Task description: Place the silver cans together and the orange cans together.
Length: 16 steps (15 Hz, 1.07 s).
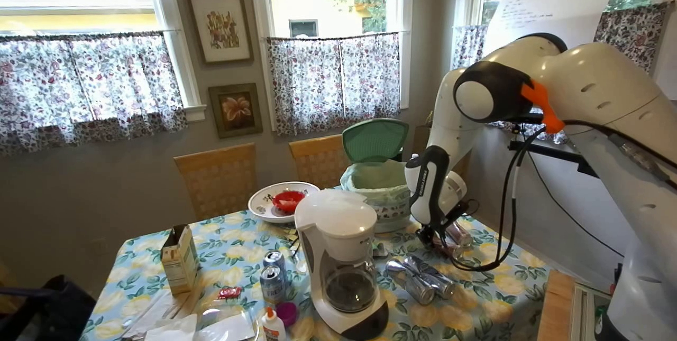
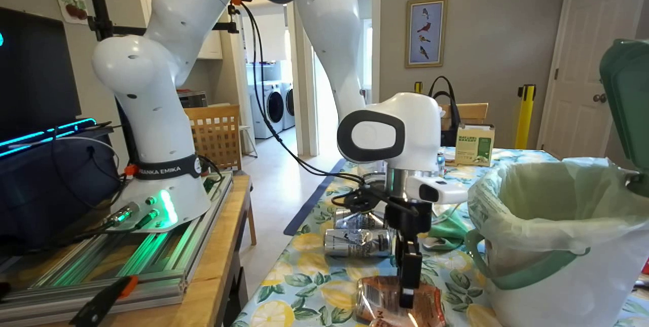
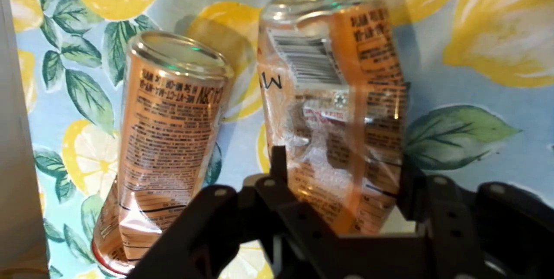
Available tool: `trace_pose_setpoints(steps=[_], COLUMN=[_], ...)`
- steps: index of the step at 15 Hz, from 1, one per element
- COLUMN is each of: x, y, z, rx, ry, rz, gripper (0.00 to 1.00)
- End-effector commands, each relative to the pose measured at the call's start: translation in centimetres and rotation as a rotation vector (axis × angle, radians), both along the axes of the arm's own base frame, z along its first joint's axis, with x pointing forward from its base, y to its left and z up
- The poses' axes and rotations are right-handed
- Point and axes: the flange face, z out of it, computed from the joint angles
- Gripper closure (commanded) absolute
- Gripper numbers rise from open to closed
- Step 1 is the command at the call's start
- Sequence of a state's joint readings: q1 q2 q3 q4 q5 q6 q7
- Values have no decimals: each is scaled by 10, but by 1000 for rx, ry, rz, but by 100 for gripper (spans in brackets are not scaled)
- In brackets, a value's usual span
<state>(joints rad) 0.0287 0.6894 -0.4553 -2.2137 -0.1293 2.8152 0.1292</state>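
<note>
Two crushed orange cans lie on their sides in the wrist view: the nearer orange can [image 3: 333,110] and the other orange can [image 3: 169,149] to its left, a narrow gap apart. My gripper [image 3: 342,168] is lowered over the nearer orange can, one finger on each side of it. The fingers are against or very near its sides; I cannot tell if they squeeze it. In an exterior view the gripper [image 2: 407,299] partly covers this can [image 2: 372,296], which rests on the tablecloth. Two silver cans [image 2: 357,242] [image 2: 355,219] lie side by side close by.
A lined bin [image 2: 568,271] with a green lid stands beside the gripper. A white coffee maker [image 1: 338,214] stands past the silver cans. Two upright silver-blue cans [image 1: 273,284], a glue bottle [image 1: 272,325], a box [image 1: 179,261] and a plate [image 1: 259,209] are farther along.
</note>
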Motion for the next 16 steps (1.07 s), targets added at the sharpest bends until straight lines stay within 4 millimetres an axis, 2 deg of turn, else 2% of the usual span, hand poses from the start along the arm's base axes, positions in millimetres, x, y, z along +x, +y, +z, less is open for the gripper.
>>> trace_pose_setpoints(steps=[1,2,3,4,5,6,8,11,12,16], x=[-4,-5,-6,-7,-7,-7,-7,-6,-5,-7], y=[-10,-13,-15,-18,-19,-20,-19,-19,-19,-24], z=[1,2,2,2,3,4,9,17,21,35], rx=[-33,-36,-40,-43,-46,-45,-37,-33,-32,-31], ry=[21,22,22,21,20,15,-1,-26,-37,-76], rz=[-24,-28,-33,-37,-41,-45,-51,-62,-65,-95], gripper=[46,46,51,50,53,25,24,5,1,0])
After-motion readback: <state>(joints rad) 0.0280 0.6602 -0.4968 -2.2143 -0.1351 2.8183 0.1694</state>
